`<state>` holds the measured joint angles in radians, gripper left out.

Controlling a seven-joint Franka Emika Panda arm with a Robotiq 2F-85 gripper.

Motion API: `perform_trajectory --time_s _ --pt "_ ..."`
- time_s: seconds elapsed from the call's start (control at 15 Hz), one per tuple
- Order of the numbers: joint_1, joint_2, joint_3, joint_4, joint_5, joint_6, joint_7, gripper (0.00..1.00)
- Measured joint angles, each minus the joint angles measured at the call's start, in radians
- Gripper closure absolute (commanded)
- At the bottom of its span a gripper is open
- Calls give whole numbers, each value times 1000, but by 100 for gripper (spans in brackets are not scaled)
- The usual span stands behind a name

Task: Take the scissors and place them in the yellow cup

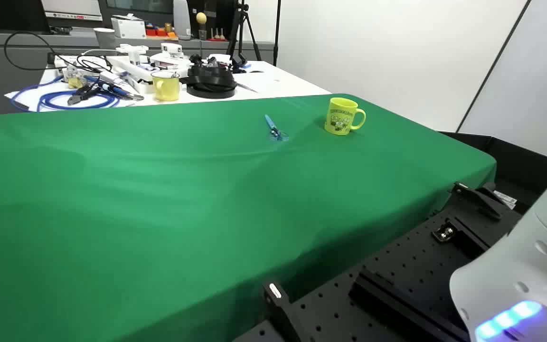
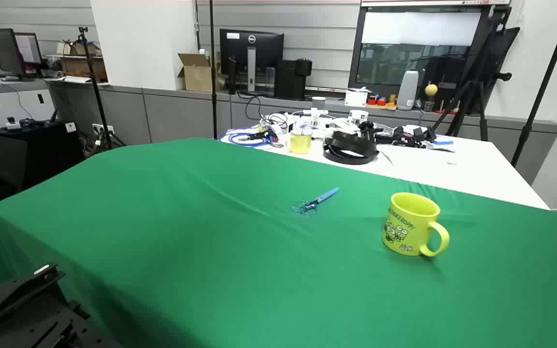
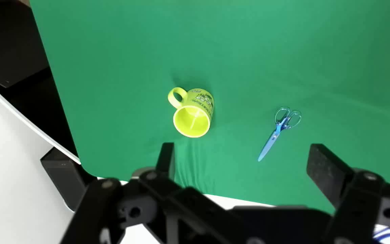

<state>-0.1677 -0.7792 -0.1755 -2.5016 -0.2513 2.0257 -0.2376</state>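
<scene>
"What have you got in an exterior view?"

"Blue scissors point(image 1: 273, 126) lying flat on a green tabletop point(image 1: 159, 199), near a bright yellow mug point(image 1: 339, 116). The mug stands upright. A white robot arm point(image 1: 530, 266) with blue lights shows at the lower corner."

"Go on."

"In an exterior view there's a black monitor point(image 2: 235, 55) at the back, and a paler yellow cup point(image 2: 300, 143) on a white tabletop point(image 2: 457, 179). The scissors lie apart from the mug, whose handle points away from them."

"And the wrist view? How are the jaws?"

"Spread wide. The mug shows its open top there, and the scissors lie on the green tabletop, outside the mug and apart from the jaws."
</scene>
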Motion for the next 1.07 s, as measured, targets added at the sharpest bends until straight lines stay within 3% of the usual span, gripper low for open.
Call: perform_trajectory --time_s 1.07 --pt "1 10 1 -5 0 24 3 0"
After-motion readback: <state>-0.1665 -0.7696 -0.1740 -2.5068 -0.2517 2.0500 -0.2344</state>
